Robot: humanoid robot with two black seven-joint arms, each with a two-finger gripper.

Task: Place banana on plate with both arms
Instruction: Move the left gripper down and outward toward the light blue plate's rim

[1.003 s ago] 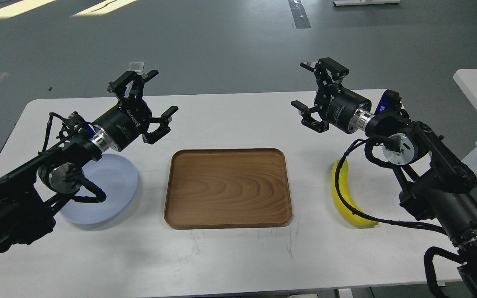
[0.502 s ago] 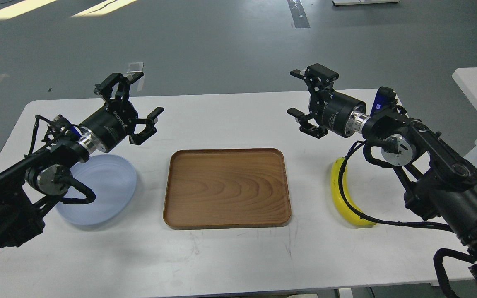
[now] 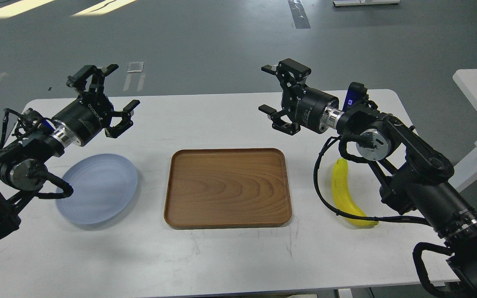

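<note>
**Both grippers open, banana untouched right of the tray**

The table carried the tray at its middle, and everything else sat relative to that. The plate lay left of the tray, clear of it and bare. The banana lay flat right of the tray, curved, with a black cable crossing in front of its lower end.

The banana looked light and soft-skinned, likely to bruise under a hard pinch and to roll on its curve. A hold across the thick middle, fingers closing on its two long sides, seemed the safest choice (the tapered ends would probably slip).

The left gripper hung above and left of the tray, fingers spread wide, holding nothing. The right gripper hung above the tray's right far corner, likewise wide and empty.

Against the frame a second before, both arms had swung leftward: the left arm had uncovered most of the plate, and the right gripper had moved in toward the tray. The banana, plate and tray had not moved.
</note>
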